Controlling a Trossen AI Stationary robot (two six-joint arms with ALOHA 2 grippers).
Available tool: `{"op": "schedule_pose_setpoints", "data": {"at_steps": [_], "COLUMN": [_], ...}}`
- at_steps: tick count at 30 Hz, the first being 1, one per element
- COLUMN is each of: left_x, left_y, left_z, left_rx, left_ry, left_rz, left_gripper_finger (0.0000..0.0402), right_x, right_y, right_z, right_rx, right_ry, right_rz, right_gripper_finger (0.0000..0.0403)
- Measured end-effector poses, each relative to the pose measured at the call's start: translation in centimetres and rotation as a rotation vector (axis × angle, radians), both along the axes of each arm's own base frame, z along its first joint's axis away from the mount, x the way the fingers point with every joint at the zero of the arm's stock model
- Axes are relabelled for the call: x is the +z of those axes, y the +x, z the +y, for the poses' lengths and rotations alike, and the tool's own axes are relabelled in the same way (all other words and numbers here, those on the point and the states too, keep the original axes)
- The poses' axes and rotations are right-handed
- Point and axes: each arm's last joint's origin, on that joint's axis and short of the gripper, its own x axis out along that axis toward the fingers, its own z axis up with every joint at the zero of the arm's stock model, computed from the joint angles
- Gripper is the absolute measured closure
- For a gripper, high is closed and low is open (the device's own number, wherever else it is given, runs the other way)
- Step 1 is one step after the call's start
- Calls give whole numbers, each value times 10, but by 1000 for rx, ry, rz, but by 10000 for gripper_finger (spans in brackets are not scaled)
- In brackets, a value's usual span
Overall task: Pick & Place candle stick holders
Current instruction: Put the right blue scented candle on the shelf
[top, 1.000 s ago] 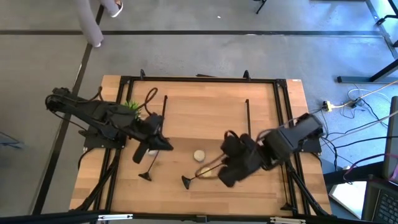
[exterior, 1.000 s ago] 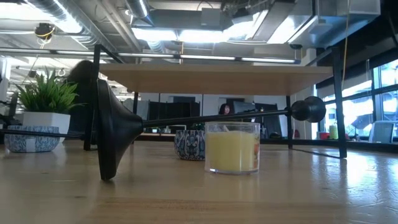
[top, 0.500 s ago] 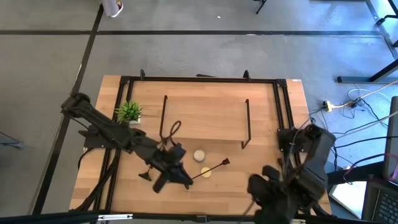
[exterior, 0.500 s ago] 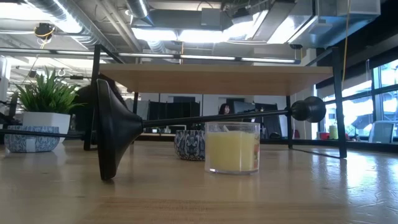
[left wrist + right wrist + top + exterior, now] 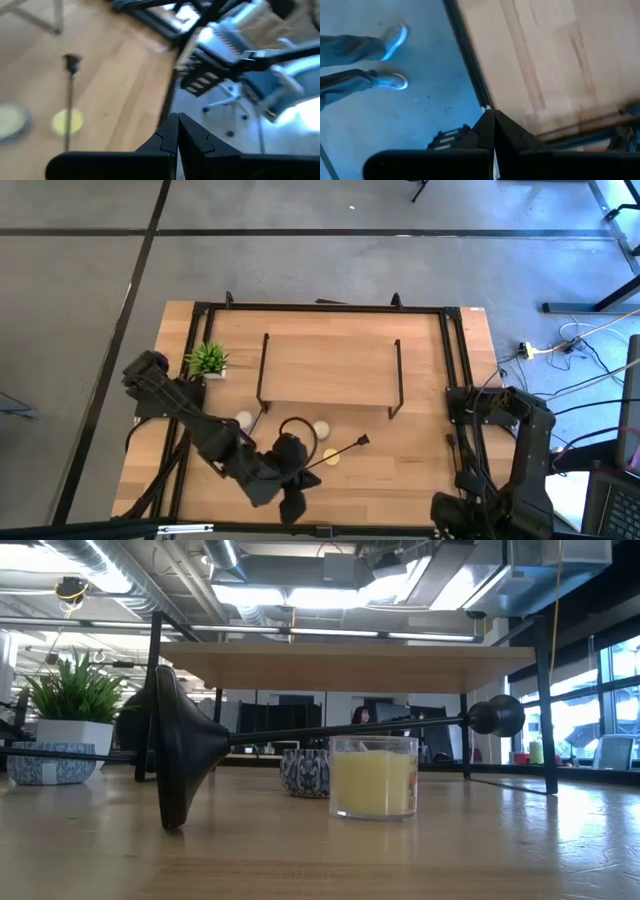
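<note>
With its fingers pressed together and holding nothing, the left gripper [image 5: 176, 131] hangs over the table's [image 5: 420, 470] front edge; the high view places it [image 5: 293, 506] just in front of the base of a candlestick [image 5: 335, 454] lying on its side. That candlestick's stem runs away from the gripper to its cup end, past a yellow candle [image 5: 331, 458] and a white candle [image 5: 320, 429]. Beyond these stands the shelf [image 5: 330, 366], with a plant [image 5: 208, 358] off toward the left arm's base. Only the low view shows the candlestick's flared base [image 5: 178, 755], the glass of the yellow candle [image 5: 373, 777] and a patterned bowl [image 5: 305, 771]. The right gripper [image 5: 491, 131], likewise closed and empty, is drawn back off the table's right front corner; its wrist view alone shows a person's legs [image 5: 362, 57] on the floor.
</note>
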Motion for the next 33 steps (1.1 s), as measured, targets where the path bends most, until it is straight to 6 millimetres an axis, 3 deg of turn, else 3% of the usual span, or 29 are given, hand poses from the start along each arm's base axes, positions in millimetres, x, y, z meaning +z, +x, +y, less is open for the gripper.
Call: {"op": "schedule_pose_setpoints", "data": {"at_steps": [8,15,19,25,30,33], "left_x": [-32,-60,-68,-73,-75,-74], "left_y": [29,40,45,41,39,43], "left_z": [17,42,43,28,30,36], "left_rx": [235,336,221,-159,-412,-466], "left_ry": [-252,-212,-60,379,471,493], "left_rz": [208,408,437,426,463,453], "left_gripper_finger": [400,400,400,400,400,396], "right_x": [-15,-21,-22,-22,-22,-22], "right_y": [-1,-1,-1,-1,-1,0], "right_z": [0,-1,-1,-1,-1,-1], "right_rx": [-75,-129,-135,-143,-144,-162], "right_ry": [-30,-44,-47,-46,-53,-62], "right_rz": [62,73,74,74,57,28], "right_gripper_finger": [400,394,394,393,393,393]}}
